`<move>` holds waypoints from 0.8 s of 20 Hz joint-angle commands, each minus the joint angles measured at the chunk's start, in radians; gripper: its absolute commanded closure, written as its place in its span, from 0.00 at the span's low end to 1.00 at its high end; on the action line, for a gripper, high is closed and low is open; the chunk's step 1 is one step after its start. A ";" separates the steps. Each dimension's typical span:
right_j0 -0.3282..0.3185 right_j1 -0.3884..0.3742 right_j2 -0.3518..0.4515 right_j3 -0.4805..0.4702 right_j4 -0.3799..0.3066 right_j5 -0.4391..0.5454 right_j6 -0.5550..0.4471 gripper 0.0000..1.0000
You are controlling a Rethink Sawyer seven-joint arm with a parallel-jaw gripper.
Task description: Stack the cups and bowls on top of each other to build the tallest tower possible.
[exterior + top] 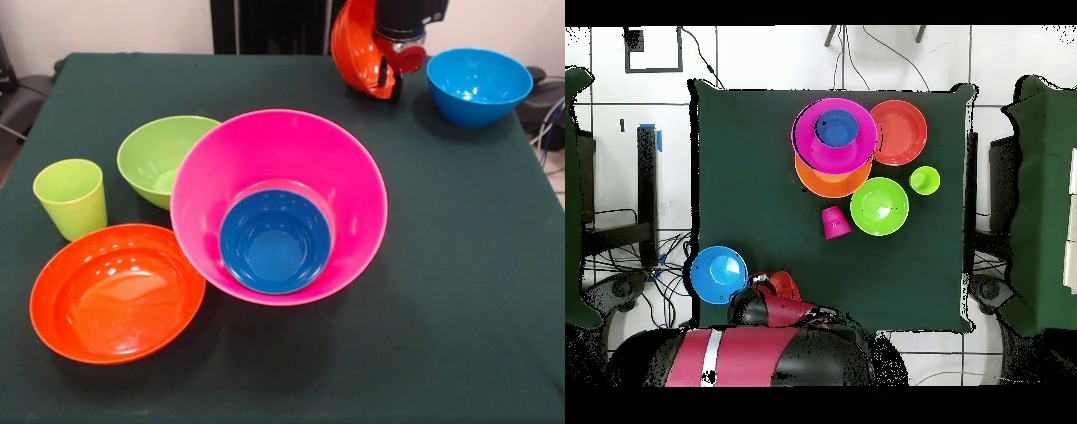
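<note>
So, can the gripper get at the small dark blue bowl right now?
Probably not yet. The gripper is shut on a red-orange bowl at the table's far edge. The dark blue bowl lies open from above inside the pink bowl, with nothing covering it.

at frame centre the big pink bowl (279,205) holds the small dark blue bowl (275,240). a green bowl (159,159) sits behind its left rim, a lime green cup (71,198) further left, a shallow red-orange bowl (116,292) lower left. at the top edge the gripper (394,75) clamps a tilted red-orange bowl (353,49), beside a light blue bowl (478,86).
</note>
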 commanded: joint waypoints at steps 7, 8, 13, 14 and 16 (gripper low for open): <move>-0.103 0.040 0.019 -0.164 -0.144 0.065 -0.076 0.00; -0.098 0.039 0.012 -0.170 -0.152 0.078 -0.083 0.00; -0.141 0.037 0.044 -0.179 -0.199 0.092 -0.069 1.00; -0.148 0.041 0.050 -0.182 -0.210 0.086 -0.067 1.00; -0.166 0.043 0.059 -0.186 -0.234 0.082 -0.067 1.00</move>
